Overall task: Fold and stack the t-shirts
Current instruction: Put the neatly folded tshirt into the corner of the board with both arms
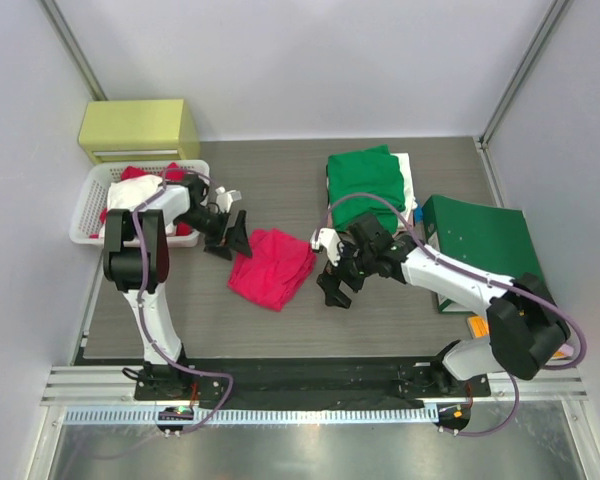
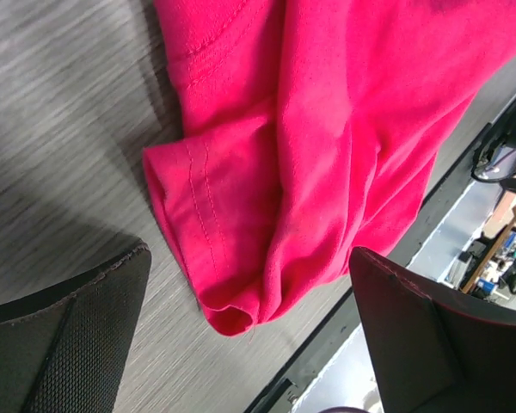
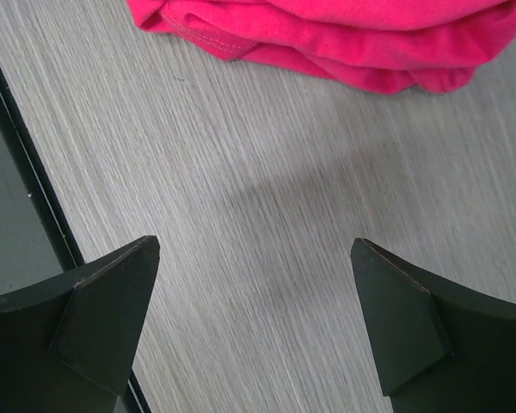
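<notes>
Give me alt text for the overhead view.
A pinkish-red t-shirt lies in the middle between the open left gripper and open right gripper. A folded green t-shirt sits behind it, a white basket of clothes at far left.

Left arm angled inward, right arm stretched leftward, left fingers and right fingers wide apart, empty

Camera layout, three views.
The top camera looks steeply down from the near edge over the whole table; both wrist cameras look down at close range, sharing the pinkish-red t-shirt from opposite sides.
</notes>
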You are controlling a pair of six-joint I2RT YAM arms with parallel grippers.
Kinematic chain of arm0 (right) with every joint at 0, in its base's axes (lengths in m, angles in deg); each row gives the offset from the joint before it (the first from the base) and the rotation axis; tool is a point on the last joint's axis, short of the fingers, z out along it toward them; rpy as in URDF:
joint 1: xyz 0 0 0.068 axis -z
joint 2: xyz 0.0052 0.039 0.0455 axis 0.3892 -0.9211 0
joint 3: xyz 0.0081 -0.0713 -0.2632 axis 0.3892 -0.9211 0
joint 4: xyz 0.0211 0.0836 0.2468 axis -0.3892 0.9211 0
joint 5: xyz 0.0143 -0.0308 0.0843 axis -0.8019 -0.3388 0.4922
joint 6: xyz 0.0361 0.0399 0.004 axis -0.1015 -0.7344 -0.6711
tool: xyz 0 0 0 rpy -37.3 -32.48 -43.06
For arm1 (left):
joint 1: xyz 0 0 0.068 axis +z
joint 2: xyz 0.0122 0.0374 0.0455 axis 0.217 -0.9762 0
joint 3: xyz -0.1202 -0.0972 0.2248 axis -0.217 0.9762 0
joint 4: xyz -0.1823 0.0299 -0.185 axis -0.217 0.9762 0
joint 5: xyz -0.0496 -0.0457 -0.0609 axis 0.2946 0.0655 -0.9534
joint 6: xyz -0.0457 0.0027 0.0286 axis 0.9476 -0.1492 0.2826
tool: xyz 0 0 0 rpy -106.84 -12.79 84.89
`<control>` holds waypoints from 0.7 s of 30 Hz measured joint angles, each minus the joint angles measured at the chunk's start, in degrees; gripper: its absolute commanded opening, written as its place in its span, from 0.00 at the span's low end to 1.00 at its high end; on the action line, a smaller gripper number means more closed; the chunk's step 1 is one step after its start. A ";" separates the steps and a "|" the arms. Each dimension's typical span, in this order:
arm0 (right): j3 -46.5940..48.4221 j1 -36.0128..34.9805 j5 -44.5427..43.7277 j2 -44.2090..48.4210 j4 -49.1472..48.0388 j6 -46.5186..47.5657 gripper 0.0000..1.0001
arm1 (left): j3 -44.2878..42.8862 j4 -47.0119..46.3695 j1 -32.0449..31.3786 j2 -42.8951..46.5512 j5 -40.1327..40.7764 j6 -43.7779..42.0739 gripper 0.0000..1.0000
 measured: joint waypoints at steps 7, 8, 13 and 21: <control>0.00 0.00 0.72 -2.80 -2.14 -1.20 1.00 | -0.87 -1.55 -1.05 -0.63 -0.07 2.10 1.00; -0.09 0.00 0.57 -2.80 -3.13 -1.42 1.00 | -1.22 -1.57 -1.07 -0.96 -0.33 2.32 1.00; -1.31 -0.20 -1.09 -4.39 -8.04 -2.93 1.00 | -1.68 -2.08 -1.03 -1.60 -1.31 3.61 1.00; 1.46 -3.54 -17.03 -10.05 -12.55 -5.73 1.00 | 3.69 -8.83 -1.18 2.34 -0.76 5.53 1.00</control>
